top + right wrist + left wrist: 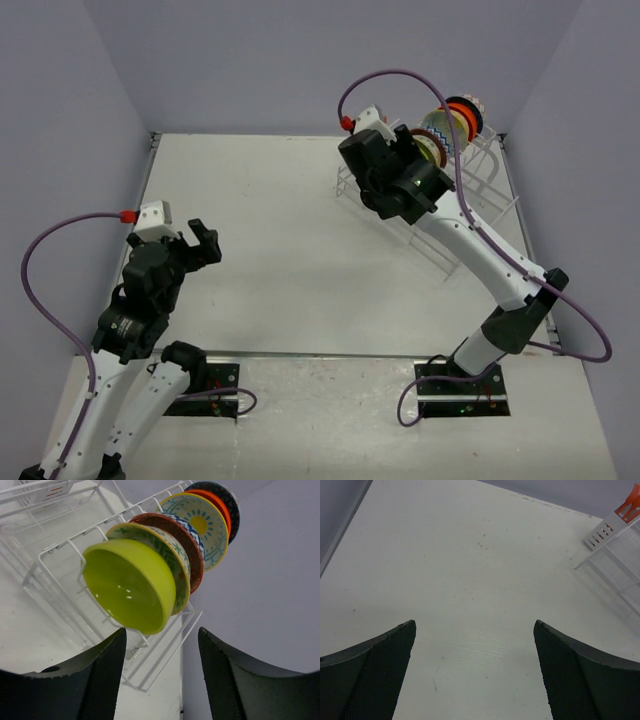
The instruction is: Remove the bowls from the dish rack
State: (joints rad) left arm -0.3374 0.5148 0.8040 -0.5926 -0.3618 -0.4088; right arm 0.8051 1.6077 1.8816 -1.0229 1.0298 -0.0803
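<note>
Several bowls stand on edge in a row in the white wire dish rack [50,580] at the back right of the table [280,250]. Nearest my right wrist camera is the lime green bowl [125,590]. Behind it come a leaf-patterned white one [176,562], a red patterned one [194,547], a yellow-centred one [200,525], an orange one [220,502] and a dark one [232,507]. My right gripper [162,645] is open just short of the green bowl's lower rim, with nothing between its fingers. My left gripper [475,630] is open over bare table at the left.
The rack [480,190] reaches along the table's right side toward the right arm's base. Its small utensil basket [602,532] holds orange utensils [630,505]. Lilac walls close in the table at the back and on both sides.
</note>
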